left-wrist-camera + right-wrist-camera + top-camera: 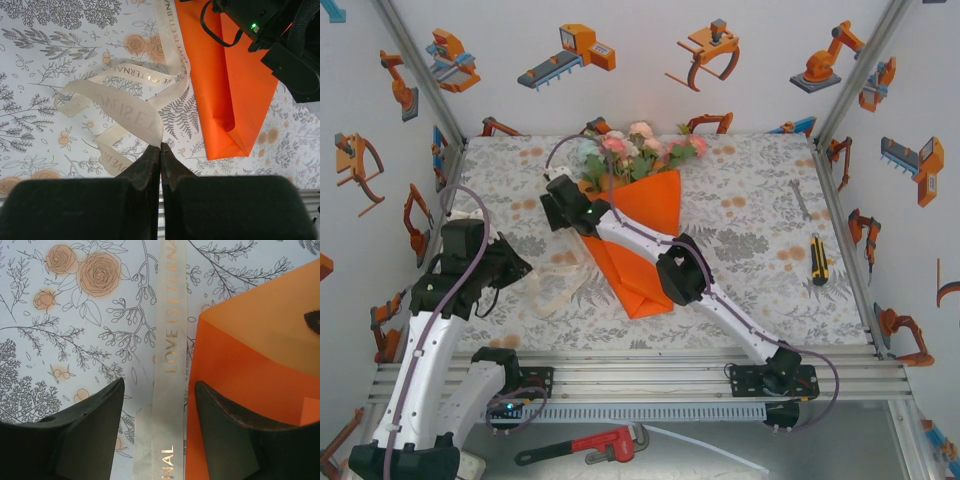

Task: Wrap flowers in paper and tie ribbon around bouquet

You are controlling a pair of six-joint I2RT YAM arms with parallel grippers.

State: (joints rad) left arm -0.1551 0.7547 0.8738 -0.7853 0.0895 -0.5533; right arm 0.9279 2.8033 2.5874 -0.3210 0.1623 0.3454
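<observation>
White walls with orange robot drawings surround the floral-cloth tabletop [760,250], where from above the bouquet [645,240] lies in the middle, flowers [638,148] toward the far wall, the cream ribbon [560,278] curled just left of its orange paper [660,200]. On the left wrist camera the left end effector [160,147] is closed, tips touching a ribbon loop; whether it pinches it I cannot tell. On the right wrist camera the right end effector [159,385] stands open astride a straight ribbon strip beside the paper edge.
</observation>
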